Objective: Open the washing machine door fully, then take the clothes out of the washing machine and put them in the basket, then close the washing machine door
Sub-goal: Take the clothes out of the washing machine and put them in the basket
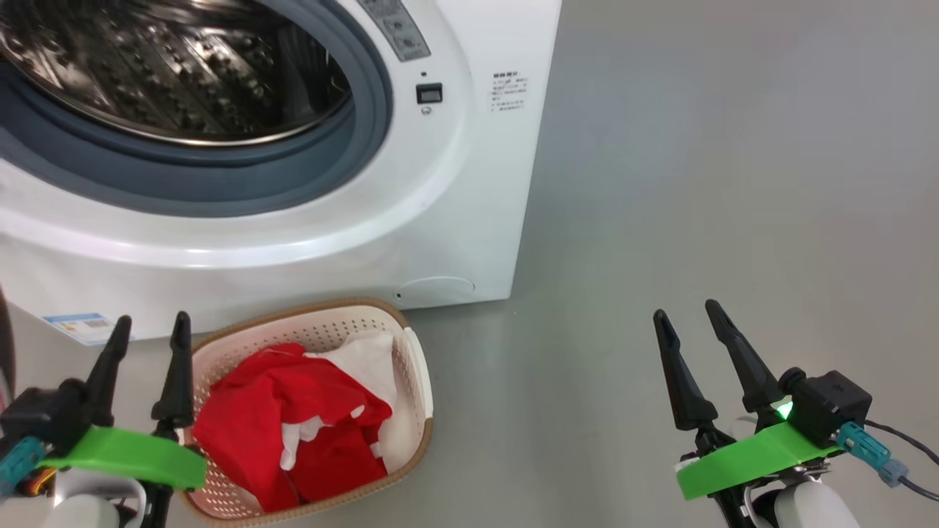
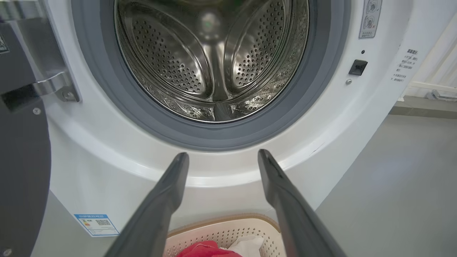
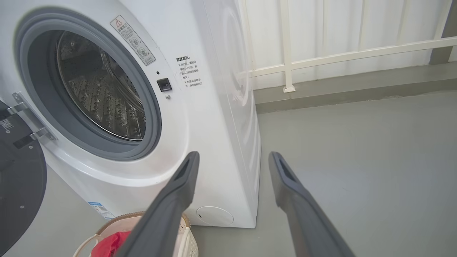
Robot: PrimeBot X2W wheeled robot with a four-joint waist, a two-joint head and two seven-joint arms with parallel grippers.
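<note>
Your left gripper (image 1: 152, 317) hangs just left of the basket (image 1: 334, 331), its fingers spread apart with nothing between them. Your right gripper (image 1: 686, 308) sits well off to the right over the grey floor (image 1: 697, 183), likewise spread and holding nothing. You'll find the clothes (image 1: 293, 411), red with white pieces, heaped inside the basket, which stands on the floor just in front of the washing machine (image 1: 440, 205), below its round opening. Through that opening you see the perforated steel drum (image 2: 210, 64). The door (image 3: 18, 185) is swung open on its hinge at the machine's left. Behind the machine runs a white railing (image 3: 339, 53).
</note>
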